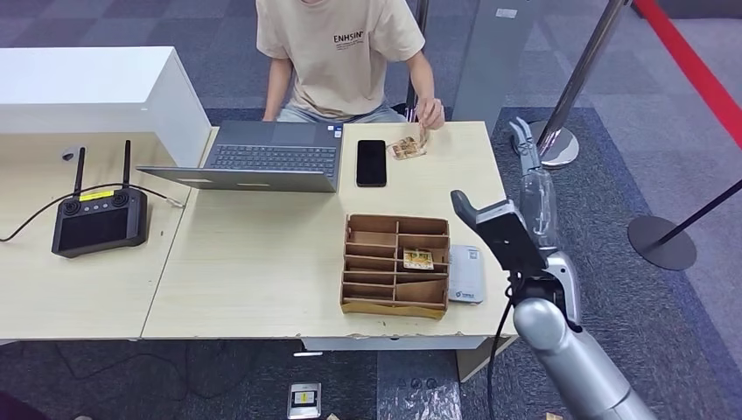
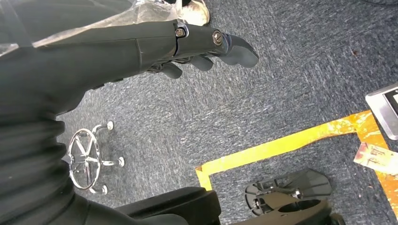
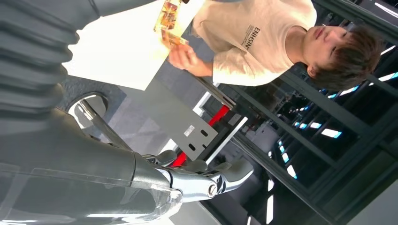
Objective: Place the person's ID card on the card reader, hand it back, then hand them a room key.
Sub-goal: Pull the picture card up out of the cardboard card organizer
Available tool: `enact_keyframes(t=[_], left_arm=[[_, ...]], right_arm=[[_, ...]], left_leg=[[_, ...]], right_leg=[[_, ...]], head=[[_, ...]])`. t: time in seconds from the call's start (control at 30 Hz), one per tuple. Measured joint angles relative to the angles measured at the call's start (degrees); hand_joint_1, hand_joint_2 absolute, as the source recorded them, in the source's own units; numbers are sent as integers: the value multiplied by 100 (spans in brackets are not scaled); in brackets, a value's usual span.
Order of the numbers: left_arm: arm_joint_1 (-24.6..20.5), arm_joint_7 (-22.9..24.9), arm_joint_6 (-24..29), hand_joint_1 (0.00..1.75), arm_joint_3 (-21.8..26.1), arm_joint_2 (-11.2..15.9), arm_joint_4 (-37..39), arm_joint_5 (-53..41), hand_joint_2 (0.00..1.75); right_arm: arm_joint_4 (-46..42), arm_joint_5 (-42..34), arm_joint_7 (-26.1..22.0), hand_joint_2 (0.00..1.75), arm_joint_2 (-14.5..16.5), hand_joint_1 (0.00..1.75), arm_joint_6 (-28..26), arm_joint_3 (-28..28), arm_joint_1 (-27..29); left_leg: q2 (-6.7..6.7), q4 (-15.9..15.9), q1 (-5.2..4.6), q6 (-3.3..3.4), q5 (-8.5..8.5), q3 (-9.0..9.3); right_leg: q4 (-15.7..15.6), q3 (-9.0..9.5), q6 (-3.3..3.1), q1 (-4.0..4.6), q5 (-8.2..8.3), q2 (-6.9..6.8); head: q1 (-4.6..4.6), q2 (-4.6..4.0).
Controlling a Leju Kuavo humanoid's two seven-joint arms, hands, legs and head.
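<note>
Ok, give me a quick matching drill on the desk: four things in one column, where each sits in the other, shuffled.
1 phone
2 card reader
3 remote controller
4 right hand

A far left of the desk
B right of the laptop
C raised beyond the desk's right edge
D right of the cardboard organizer

Pairs: 1-B, 2-D, 3-A, 4-C

A person's beige T-shirt (image 1: 337, 44) bore the dark chest print "ENHSIN", legible in the head and right wrist views. Small markings on the card reader (image 1: 465, 273) could not be read.
</note>
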Motion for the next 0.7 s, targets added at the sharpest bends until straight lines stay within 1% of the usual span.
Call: enact_keyframes(t=[0.07, 0.1, 0.17, 0.23, 0.4, 0.5, 0.57, 0.7], left_arm=[[-1, 0, 0, 0, 2, 0, 0, 0, 175], [-2, 0, 0, 0, 3, 0, 0, 0, 175], [-3, 0, 0, 0, 7, 0, 0, -1, 175], [-3, 5, 0, 0, 8, 0, 0, -2, 175], [-4, 17, 2, 0, 11, -1, 0, -2, 175], [-5, 17, 6, 0, 31, -3, 0, -2, 175], [-5, 17, 7, 0, 45, -3, 0, -2, 175], [-6, 17, 7, 0, 51, -4, 0, -6, 175]], right_arm=[[-112, 59, -9, 175, -16, 44, 10, -32, 107], [-156, 73, -9, 175, -24, 47, 11, -46, 147], [-236, 85, -9, 175, -33, 39, 10, -75, 212], [-290, 91, -11, 175, -34, 37, 10, -95, 253], [-354, 173, -36, 175, -34, 59, 10, -119, 325], [-383, 233, -39, 175, -32, 65, 11, -132, 348], [-386, 304, -40, 175, -29, 63, 15, -131, 365], [-385, 529, -25, 175, -10, 49, 23, -121, 406]], left_leg=[[1, 0, 0, 0, 0, 0], [1, 0, 0, 0, 0, 0], [1, 0, 0, 0, 0, 0], [1, 0, 0, 0, 0, 0], [0, -1, 0, 0, 0, -1], [1, -1, 0, 0, 0, -1], [0, -1, 0, 0, 0, -1], [0, -1, 0, 0, 0, -2]], right_leg=[[0, 0, 0, 0, 0, 0], [0, 0, 0, 0, 0, 0], [0, 0, 0, 0, 0, 0], [0, 0, 0, 0, 0, 0], [0, 0, 0, 0, 0, 0], [0, 0, 0, 0, 0, 0], [0, 0, 0, 0, 0, 0], [0, 0, 0, 0, 0, 0]], head=[[0, 0], [0, 0], [1, 0], [0, 0], [1, 0], [0, -1], [-1, -1], [0, 0]])
